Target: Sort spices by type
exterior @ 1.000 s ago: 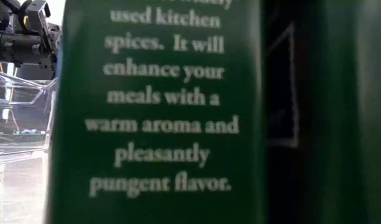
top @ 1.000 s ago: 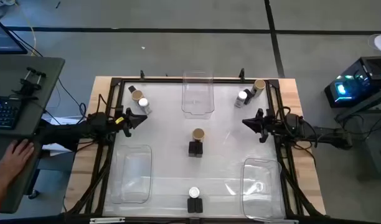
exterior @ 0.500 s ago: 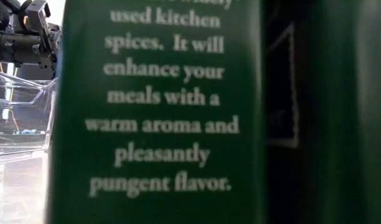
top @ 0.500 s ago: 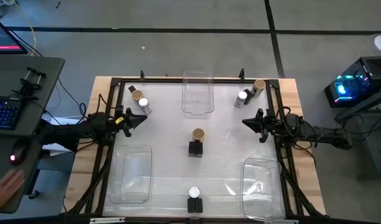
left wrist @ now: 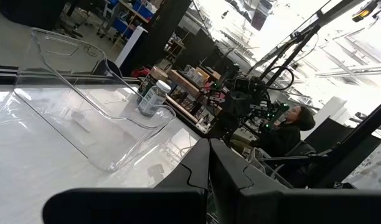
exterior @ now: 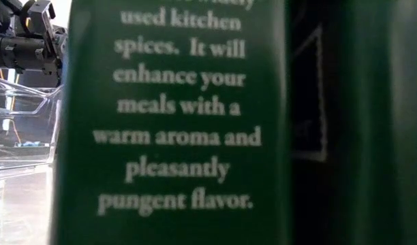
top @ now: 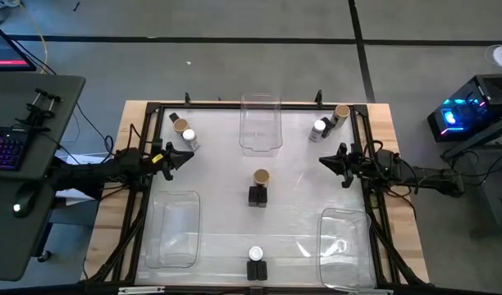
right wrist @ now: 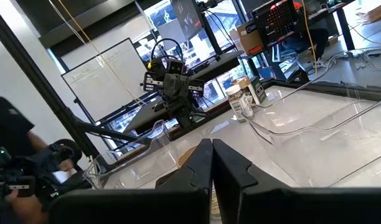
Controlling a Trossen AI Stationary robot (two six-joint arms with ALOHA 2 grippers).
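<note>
Spices, small tan-lidded jars (top: 261, 175), white-lidded jars (top: 255, 254) and black boxes (top: 257, 196), sit unsorted in mixed clusters at the desk's (top: 298, 197) far corners, centre and near edge, three clear plastic bins (top: 260, 123) apparently empty, left end effector (top: 188, 155) and right end effector (top: 325, 161) closed, holding nothing.

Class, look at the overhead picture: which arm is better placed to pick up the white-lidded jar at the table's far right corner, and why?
The right arm. Its gripper, jaws shut, sits just below the white-lidded jar on the same side. The left gripper, also shut, would have to cross past the clear bin.
</note>
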